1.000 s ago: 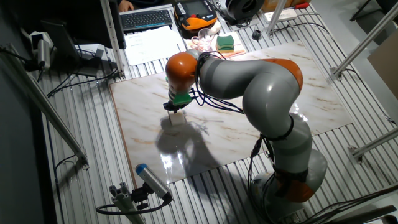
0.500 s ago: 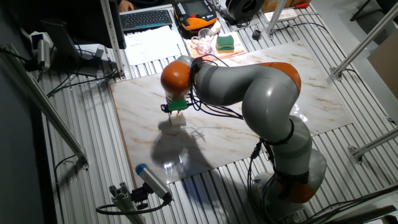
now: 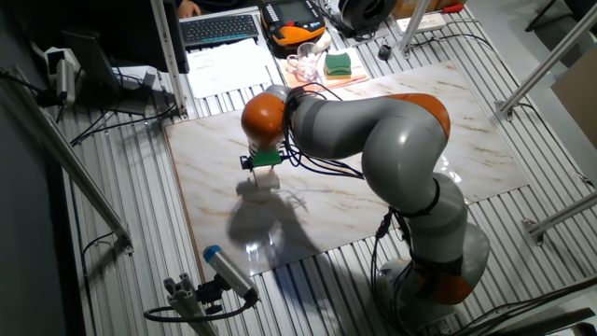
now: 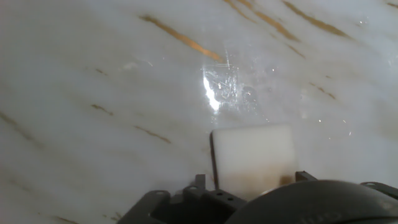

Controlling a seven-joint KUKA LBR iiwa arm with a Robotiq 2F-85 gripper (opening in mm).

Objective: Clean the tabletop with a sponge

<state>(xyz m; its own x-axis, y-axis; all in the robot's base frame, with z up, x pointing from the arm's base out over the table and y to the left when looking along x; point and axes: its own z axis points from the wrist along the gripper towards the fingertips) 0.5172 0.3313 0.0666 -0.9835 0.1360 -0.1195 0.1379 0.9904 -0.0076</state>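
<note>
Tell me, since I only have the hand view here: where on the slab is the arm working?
Observer: The gripper is over the left half of the tabletop, with the sponge under it.
Operator: Anything else on the slab?
Observer: I see nothing else loose on it, though the arm hides some. A green-and-yellow sponge lies on a board just past its far edge.
Operator: Anyone nearby?
Observer: A hand shows at the top edge, by a keyboard.

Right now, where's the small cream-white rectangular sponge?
The cream-white sponge sits under the gripper on the left part of the glossy marble tabletop in the fixed view; in the hand view it lies just beyond the fingers.
</note>
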